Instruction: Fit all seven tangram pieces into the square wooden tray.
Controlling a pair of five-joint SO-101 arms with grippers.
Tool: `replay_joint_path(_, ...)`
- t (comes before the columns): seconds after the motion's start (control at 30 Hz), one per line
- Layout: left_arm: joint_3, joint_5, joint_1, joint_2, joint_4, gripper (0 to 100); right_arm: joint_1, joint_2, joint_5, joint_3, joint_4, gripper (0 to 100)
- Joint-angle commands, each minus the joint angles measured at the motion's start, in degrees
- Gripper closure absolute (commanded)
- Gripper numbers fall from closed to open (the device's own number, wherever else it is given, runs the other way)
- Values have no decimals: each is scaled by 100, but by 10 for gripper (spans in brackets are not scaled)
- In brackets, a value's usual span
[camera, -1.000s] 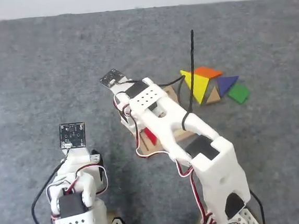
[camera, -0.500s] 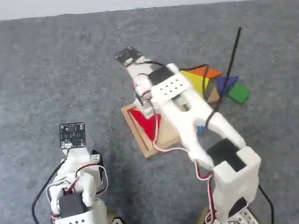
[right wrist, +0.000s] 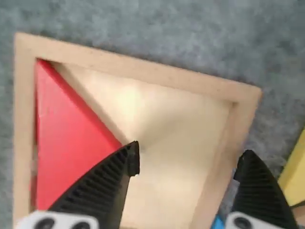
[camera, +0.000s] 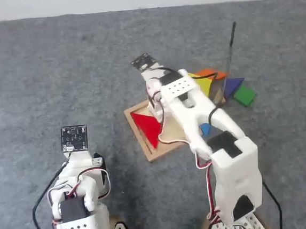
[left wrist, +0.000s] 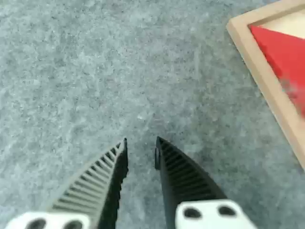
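The right arm [camera: 193, 113] covers the far half of the square wooden tray [camera: 137, 134], and a blue piece [camera: 204, 129] barely peeks out beside it. A red triangle [camera: 147, 126] lies flat inside the tray against one rim. The right hand [right wrist: 189, 155] hangs over the tray's wooden floor, fingers spread wide and empty. A yellow piece [camera: 206, 84], orange piece [camera: 213, 72], purple piece [camera: 232, 84] and green piece [camera: 244, 94] cluster just beyond the tray (partly behind the arm). The left hand [left wrist: 140, 142], slightly parted and empty, hovers over open grey table [camera: 47, 65], well apart from the tray.
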Motion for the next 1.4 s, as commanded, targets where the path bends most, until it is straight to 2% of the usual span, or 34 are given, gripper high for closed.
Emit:
replay_joint_path(0.0, -75, -9, -26, -114, 18, 907, -295, -110, 44, -35, 92, 681)
replay_joint_path(0.23, -75, -9, -26, -114, 18, 907, -611, -110, 53, -44, 242, 681)
replay_joint_path(0.57, -75, -9, -26, -114, 18, 907, 435, -259, 229, -176, 277, 681)
replay_joint_path(1.13, -75, -9, -26, -114, 18, 907, 708, 277, 316, -18, 681, 682)
replay_joint_path(1.2, -75, -9, -26, -114, 18, 907, 725, 277, 316, -9, 708, 708)
replay_joint_path(1.37, -75, -9, -26, -114, 18, 907, 734, 277, 308, 9, 840, 890)
